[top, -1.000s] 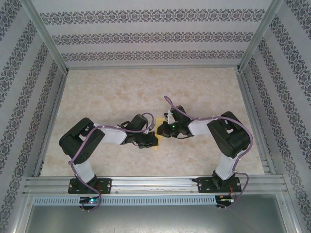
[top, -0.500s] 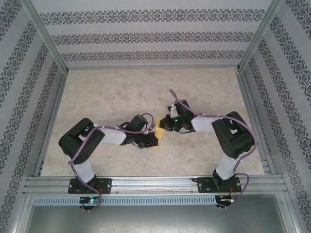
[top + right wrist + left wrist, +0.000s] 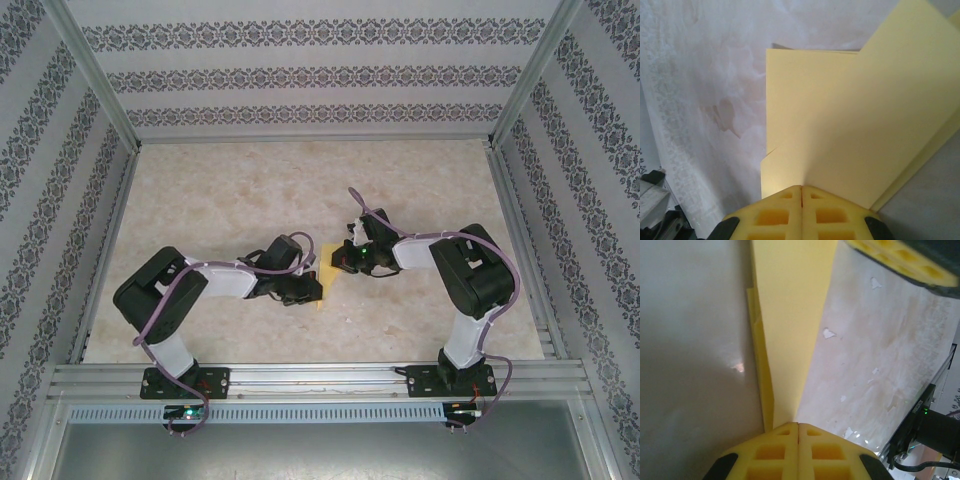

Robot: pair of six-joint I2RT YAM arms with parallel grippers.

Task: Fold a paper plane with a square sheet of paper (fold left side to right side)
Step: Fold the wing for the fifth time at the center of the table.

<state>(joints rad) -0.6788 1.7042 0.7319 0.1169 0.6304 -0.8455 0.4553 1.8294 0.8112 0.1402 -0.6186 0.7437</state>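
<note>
Near table point(image 3: 230, 190) centre, slightly toward 6 o'clock: folded yellow sheet of paper point(image 3: 322, 301), partly hidden under my grippers. My left gripper point(image 3: 306, 289) at sheet's 9 o'clock side, pads pressed together, pinching paper. Left wrist view: narrow folded strip runs from my pads toward 12 o'clock, layered edges along 9 o'clock side. My right gripper point(image 3: 341, 263) at sheet's 1 o'clock, likewise clamped on paper. Right wrist view: overlapping layers fan out toward 1 o'clock.
</note>
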